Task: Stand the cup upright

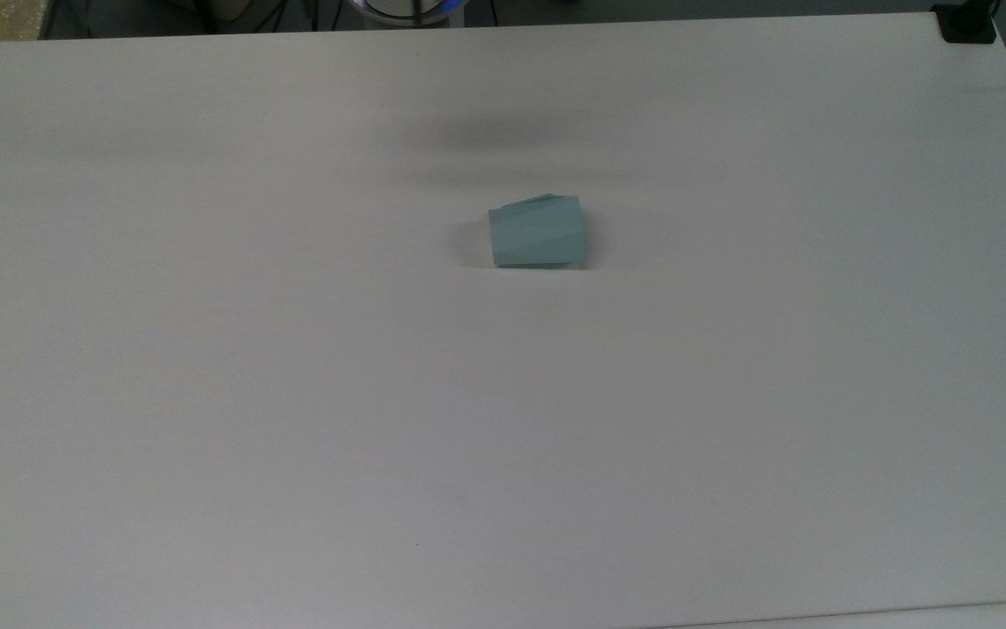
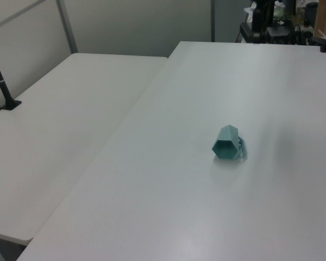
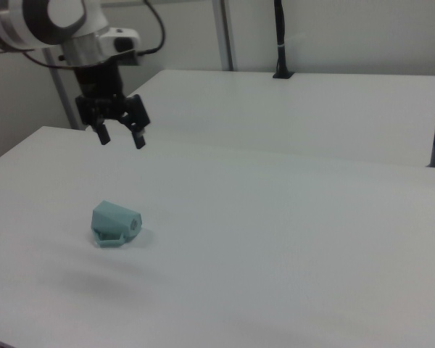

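Observation:
The cup (image 1: 536, 231) is a pale teal faceted cup lying on its side near the middle of the white table (image 1: 293, 393). In the top view its wider end points to the top view's right. In the left view the cup (image 2: 226, 144) shows a hexagonal end toward the camera, with its small handle on the left view's right. In the right view the cup (image 3: 114, 223) rests with the handle against the table. My gripper (image 3: 121, 139) hangs open in the air above and behind the cup, well apart from it, with nothing between its fingers.
A second white table (image 2: 60, 125) adjoins this one. A black post (image 2: 4, 87) is clamped to it. A black clamp (image 1: 964, 23) sits on the top view's upper right table corner. The robot base (image 1: 407, 7) stands at the top view's upper edge.

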`<state>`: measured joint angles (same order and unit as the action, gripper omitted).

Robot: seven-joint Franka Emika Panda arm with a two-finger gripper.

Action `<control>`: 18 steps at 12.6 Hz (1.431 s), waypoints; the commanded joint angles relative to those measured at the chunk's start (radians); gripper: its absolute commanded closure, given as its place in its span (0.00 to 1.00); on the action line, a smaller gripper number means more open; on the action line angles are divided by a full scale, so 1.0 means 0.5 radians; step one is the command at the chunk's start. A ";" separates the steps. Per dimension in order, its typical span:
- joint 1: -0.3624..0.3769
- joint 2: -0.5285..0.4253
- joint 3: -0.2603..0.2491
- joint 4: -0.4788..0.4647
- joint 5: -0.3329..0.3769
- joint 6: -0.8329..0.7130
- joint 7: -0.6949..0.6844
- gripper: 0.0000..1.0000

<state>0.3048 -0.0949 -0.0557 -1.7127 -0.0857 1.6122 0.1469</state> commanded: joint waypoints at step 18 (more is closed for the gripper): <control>1.010 0.987 0.026 0.419 -1.040 -0.043 1.203 0.00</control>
<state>0.7728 0.3702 -0.0295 -1.5365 -0.5881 1.6124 0.7109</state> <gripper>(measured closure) 0.000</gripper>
